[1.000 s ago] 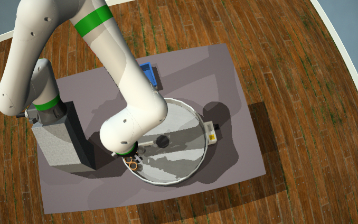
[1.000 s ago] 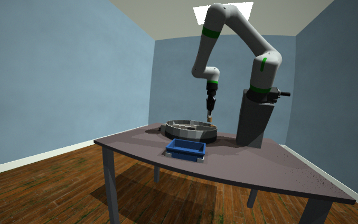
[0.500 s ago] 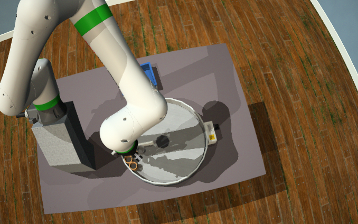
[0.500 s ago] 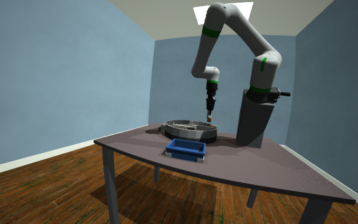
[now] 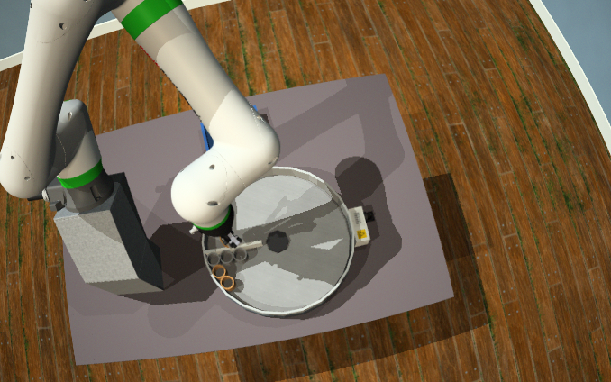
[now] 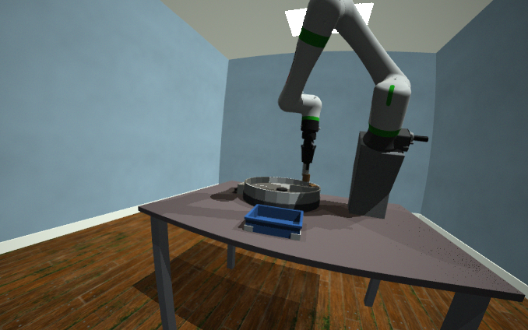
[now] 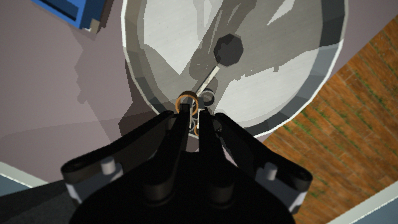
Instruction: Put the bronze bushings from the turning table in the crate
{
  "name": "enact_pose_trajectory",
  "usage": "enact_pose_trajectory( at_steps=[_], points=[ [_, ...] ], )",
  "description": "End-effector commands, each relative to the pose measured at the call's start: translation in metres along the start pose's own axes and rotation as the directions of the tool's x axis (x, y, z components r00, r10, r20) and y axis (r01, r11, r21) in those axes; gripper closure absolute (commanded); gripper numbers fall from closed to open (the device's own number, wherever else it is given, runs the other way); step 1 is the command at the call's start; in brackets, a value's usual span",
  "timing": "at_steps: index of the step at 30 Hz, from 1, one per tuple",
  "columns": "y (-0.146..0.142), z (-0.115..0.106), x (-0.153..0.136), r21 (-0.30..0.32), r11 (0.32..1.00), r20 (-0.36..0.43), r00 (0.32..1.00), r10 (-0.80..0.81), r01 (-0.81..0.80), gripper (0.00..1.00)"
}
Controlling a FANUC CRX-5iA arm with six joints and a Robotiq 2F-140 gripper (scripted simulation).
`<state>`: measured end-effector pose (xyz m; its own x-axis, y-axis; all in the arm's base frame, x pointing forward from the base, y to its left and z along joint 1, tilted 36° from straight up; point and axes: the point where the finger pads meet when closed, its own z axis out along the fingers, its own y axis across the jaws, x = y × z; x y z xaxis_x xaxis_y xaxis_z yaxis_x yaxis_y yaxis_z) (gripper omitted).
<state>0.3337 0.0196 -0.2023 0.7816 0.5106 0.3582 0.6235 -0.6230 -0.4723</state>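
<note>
My gripper [image 5: 232,241] [image 6: 306,166] [image 7: 195,104] is shut on the wall of a bronze bushing [image 6: 306,177] [image 7: 186,93] and holds it above the turning table [image 5: 270,294] [image 6: 274,198] [image 7: 270,95], near its rim on the robot's side. Two more bronze bushings, one [image 5: 219,266] and another [image 5: 232,283], stand on the turning table by that rim. Three steel bushings, one [image 5: 213,264], a second [image 5: 226,262] and a third [image 5: 240,260], stand in a row beside them. The blue crate [image 5: 205,136] [image 6: 273,225] [image 7: 59,15] is mostly hidden by the arm in the top view; its floor is not fully visible.
A pale guide bar [image 5: 252,245] [image 7: 207,81] runs from the turning table's rim toward its dark hub [image 5: 278,241] [image 7: 228,49], next to the steel bushings. A raised wall surrounds the turning table. A small white box [image 5: 360,227] sits at its far side from the robot pedestal [image 5: 96,251] [image 6: 371,184].
</note>
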Motion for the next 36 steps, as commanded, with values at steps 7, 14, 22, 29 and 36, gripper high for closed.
enact_pose_trajectory(
  at_steps=[7, 14, 22, 29, 36],
  points=[
    [-0.073, 0.000, 0.069, -0.004, 1.000, 0.003, 1.000, 0.002, -0.002, 1.00],
    [-0.132, 0.000, 0.122, -0.004, 1.000, 0.003, 1.000, 0.002, -0.002, 1.00],
    [-0.182, 0.001, 0.168, -0.004, 1.000, 0.003, 1.000, 0.002, -0.002, 1.00],
    [-0.227, 0.001, 0.210, -0.004, 1.000, 0.003, 1.000, 0.002, -0.002, 1.00],
    [-0.250, 0.001, 0.230, -0.004, 1.000, 0.003, 1.000, 0.002, -0.002, 1.00]
  ],
)
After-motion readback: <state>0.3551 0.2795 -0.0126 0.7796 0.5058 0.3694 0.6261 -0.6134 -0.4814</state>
